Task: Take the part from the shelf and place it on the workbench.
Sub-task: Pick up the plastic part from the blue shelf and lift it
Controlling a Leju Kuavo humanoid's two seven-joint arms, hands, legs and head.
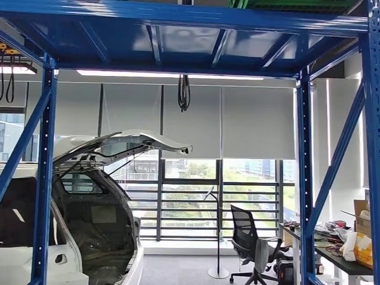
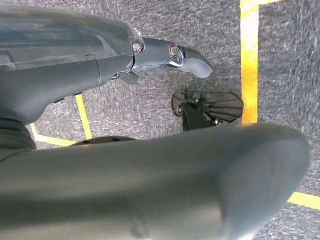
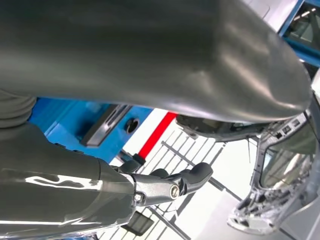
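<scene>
The blue shelf rack (image 1: 304, 178) frames the head view, its upper deck (image 1: 188, 35) overhead and its posts at both sides. I cannot pick out the part on it. My left hand (image 2: 151, 115) hangs over the grey carpet, thumb and fingers (image 2: 188, 57) apart, holding nothing. My right hand (image 3: 158, 125) is raised near a blue rack beam (image 3: 94, 125), its fingers (image 3: 188, 180) stretched away from the thumb with nothing between them.
A white car body (image 1: 89, 208) with its tailgate raised stands at the left behind the rack. A black office chair (image 1: 251, 243) and a cluttered table (image 1: 345, 243) stand at the right. Yellow tape lines (image 2: 249, 60) mark the floor.
</scene>
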